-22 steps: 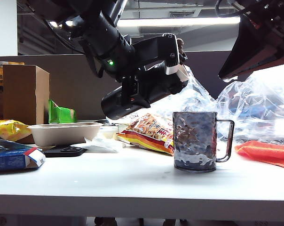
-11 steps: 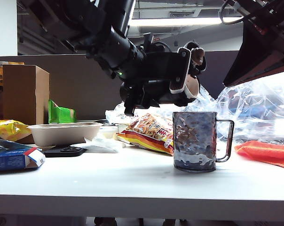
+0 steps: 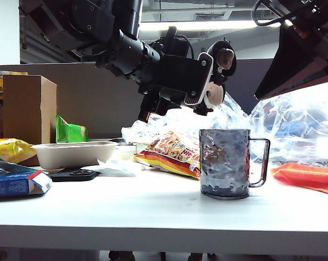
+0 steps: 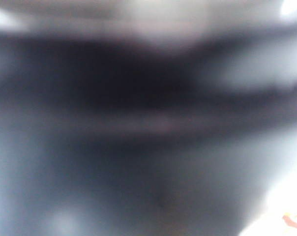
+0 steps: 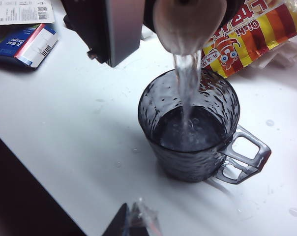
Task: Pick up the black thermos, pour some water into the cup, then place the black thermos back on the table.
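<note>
- The left gripper [image 3: 199,81] is holding the black thermos [image 3: 169,73] tipped on its side above the surface [image 3: 153,209], its fingers [image 3: 203,81] clamping the flask's body near the spout end.
- The thermos's pale spout [image 3: 214,93] is sitting just above the cup [image 3: 225,163], toward its 12 o'clock rim, with the hinged flip lid [image 3: 225,57] standing open above the spout.
- In the right wrist view, water [image 5: 188,78] is streaming from the spout [image 5: 188,22] into the cup [image 5: 190,128], which is already holding a dark pool at its bottom.
- The cup is standing upright on the white surface [image 5: 79,142], its squared handle [image 5: 244,157] pointing toward 3 o'clock in the exterior view.
- The left wrist view is showing only a dark blur.
- The right gripper [image 5: 133,221] is hanging above the cup, only its tips showing at the frame edge, with its fingers pressed together and nothing between them.
- At the cup's 10 o'clock, behind it, a snack bag [image 3: 172,155] is lying; a beige tray [image 3: 71,154] is resting far off at 9 o'clock, and an orange cloth [image 3: 310,176] at 3 o'clock.
</note>
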Robot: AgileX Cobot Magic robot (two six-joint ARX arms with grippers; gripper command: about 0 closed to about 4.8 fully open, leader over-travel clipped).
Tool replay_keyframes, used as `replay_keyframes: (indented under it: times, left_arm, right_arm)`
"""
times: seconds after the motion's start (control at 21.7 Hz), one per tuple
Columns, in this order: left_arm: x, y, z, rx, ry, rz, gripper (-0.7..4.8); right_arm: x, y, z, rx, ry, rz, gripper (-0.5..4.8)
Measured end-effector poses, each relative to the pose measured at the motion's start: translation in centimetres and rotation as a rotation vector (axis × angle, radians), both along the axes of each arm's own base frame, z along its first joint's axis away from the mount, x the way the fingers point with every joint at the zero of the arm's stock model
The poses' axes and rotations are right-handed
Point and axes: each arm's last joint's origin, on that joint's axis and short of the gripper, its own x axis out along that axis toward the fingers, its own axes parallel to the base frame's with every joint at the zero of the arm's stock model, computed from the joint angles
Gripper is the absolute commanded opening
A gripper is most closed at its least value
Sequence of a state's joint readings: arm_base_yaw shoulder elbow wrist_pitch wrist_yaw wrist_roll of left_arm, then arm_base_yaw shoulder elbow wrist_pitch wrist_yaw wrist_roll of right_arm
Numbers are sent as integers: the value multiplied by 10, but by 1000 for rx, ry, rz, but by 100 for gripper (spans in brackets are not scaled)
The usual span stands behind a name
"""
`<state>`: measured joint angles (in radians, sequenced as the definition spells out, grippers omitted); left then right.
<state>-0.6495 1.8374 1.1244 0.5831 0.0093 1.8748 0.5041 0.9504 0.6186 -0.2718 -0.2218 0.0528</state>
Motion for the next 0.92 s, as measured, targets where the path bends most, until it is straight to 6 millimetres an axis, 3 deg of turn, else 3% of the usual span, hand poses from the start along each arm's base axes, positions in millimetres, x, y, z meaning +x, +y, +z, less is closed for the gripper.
replay_keyframes:
  times: [0.92]
  left_arm:
    - [-1, -3, 11, 44, -187, -112, -6]
  right_arm:
    - [-2, -1, -3, -25, 19, 18, -5]
